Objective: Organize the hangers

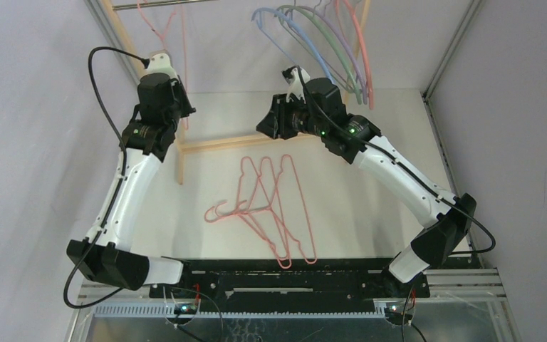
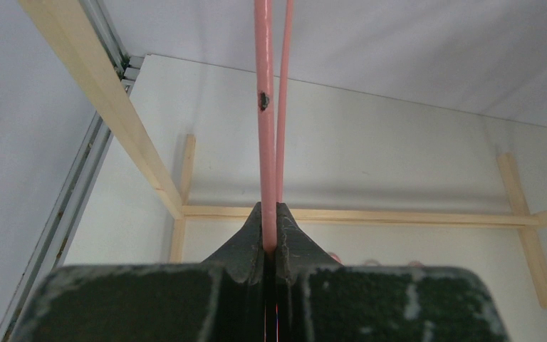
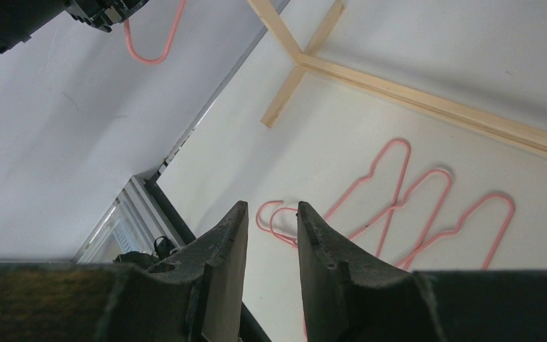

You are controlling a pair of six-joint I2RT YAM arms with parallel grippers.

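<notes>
Reaching up toward the rail point(image 1: 158, 4), one pink hanger point(image 2: 263, 142) is pinched tight in the left gripper point(image 2: 271, 231), probably so its hook can go over the bar. Three more hangers point(image 1: 271, 206) lie on the table point(image 1: 370, 185). The right gripper point(image 3: 272, 211) hovers above them, narrowly parted and empty.

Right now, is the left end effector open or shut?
Shut. The left end effector has its jaws pressed together on the pink hanger, with no gap showing beside the wire.

Three pink hangers point(image 1: 267, 210) lie overlapped; coloured hangers point(image 1: 331, 53) hang above.
</notes>
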